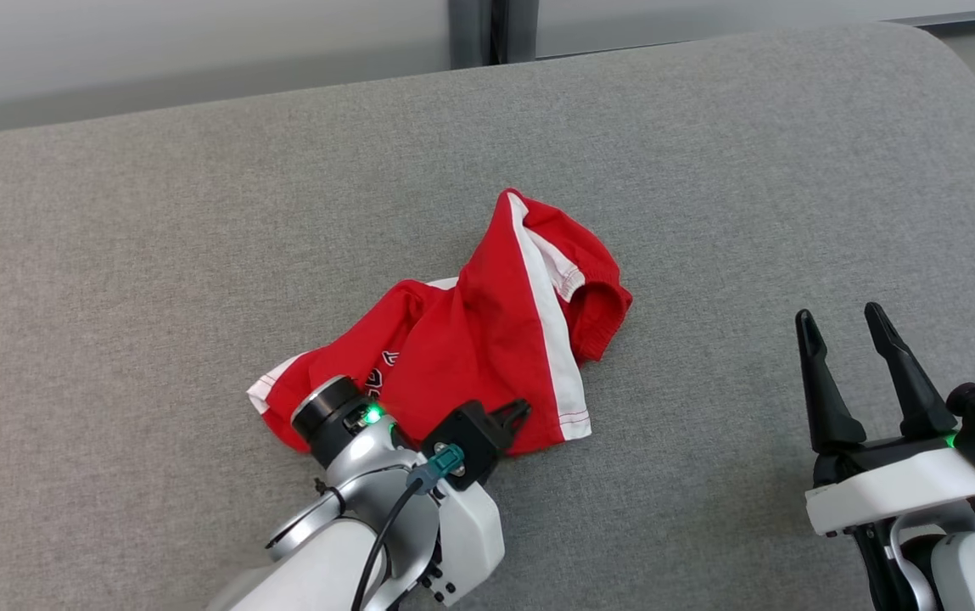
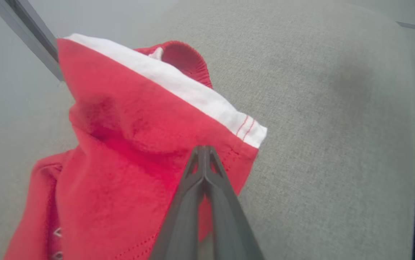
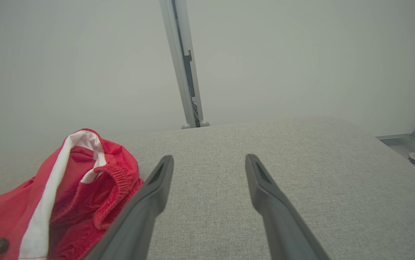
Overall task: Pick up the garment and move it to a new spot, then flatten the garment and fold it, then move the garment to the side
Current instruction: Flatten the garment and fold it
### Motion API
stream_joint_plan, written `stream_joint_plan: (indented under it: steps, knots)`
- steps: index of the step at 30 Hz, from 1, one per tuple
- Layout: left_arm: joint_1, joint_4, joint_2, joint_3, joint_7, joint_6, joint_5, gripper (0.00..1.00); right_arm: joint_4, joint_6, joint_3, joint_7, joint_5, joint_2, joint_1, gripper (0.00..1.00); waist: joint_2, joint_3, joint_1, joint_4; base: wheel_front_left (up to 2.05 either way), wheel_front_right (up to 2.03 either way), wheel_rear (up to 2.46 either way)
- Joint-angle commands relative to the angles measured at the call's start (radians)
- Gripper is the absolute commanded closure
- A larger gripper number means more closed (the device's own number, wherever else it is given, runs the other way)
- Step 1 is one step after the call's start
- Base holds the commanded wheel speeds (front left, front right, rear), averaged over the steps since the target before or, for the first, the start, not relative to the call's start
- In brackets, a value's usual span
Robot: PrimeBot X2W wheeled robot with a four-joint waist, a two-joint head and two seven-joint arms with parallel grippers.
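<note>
1. Left gripper [image 2: 204, 153] had its two dark fingers pressed together above the near hem of the red garment [image 2: 120, 151], just beside the corner of the white stripe [image 2: 193, 101]. No cloth was caught between them.
2. A shallow bite could have slipped free on the lift, if the fingers closed at the very edge of the hem. The garment would then have fallen back in a heap.
3. Raised by one corner, the cloth would probably have hung twisted and dragged over the grey cushion [image 1: 198, 255], making it harder to flatten.
4. The garment lay crumpled near the cushion's middle, with a fold standing up and the elastic waistband [image 1: 602, 318] on the side toward the right arm.
5. The left forearm came in from the head view's lower left. Its wrist was turned so that the fingers lay low, pointing across the hem toward the robot's right.
6. The right gripper [image 1: 839, 312] was spread and empty. It stood well apart from the garment with its fingers pointing away from the robot, too far off to catch a slip.
</note>
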Motion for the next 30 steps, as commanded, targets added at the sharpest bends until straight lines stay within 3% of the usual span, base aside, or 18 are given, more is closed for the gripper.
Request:
stream_joint_plan:
  steps: [1, 8, 13, 14, 15, 22, 30]
  knots:
    - [-0.014, -0.006, 0.011, 0.011, -0.016, 0.016, 0.011, 1.00, 0.004, 0.000, -0.009, -0.006, -0.001, 0.002, 0.003, 0.00, -0.0001, 0.000, 0.0000, 0.010, 0.00, 0.00, 0.00]
    - [0.004, -0.038, 0.026, 0.025, -0.033, 0.036, 0.006, 1.00, 0.005, 0.000, -0.020, -0.008, 0.000, 0.000, -0.006, 0.00, -0.0001, -0.006, 0.0000, 0.039, 0.00, 0.00, 0.00]
    - [0.039, -0.091, 0.025, 0.073, -0.089, 0.093, -0.019, 1.00, 0.000, 0.000, -0.023, -0.005, -0.005, -0.002, -0.004, 0.00, -0.0001, -0.024, 0.0000, 0.065, 0.00, 0.00, 0.00]
    - [0.048, -0.104, 0.027, 0.091, -0.103, 0.113, -0.024, 0.60, -0.002, 0.000, -0.023, -0.003, -0.007, -0.002, -0.002, 0.00, -0.0001, -0.028, 0.0000, 0.069, 0.00, 0.00, 0.00]
    - [0.061, -0.119, 0.026, 0.110, -0.123, 0.131, -0.032, 0.00, -0.003, 0.000, -0.023, -0.001, -0.007, -0.002, 0.000, 0.00, -0.0001, -0.032, 0.0000, 0.074, 0.00, 0.00, 0.00]
    - [0.142, -0.207, 0.048, 0.262, -0.263, 0.235, -0.092, 0.00, -0.019, 0.000, -0.030, 0.008, -0.012, -0.006, 0.016, 0.00, -0.0001, -0.053, 0.0000, 0.112, 0.00, 0.00, 0.00]
    - [0.240, -0.222, 0.093, 0.437, -0.393, 0.302, -0.178, 0.00, -0.030, 0.000, -0.035, 0.028, -0.021, -0.011, 0.037, 0.00, -0.0001, -0.079, 0.0000, 0.147, 0.00, 0.00, 0.00]
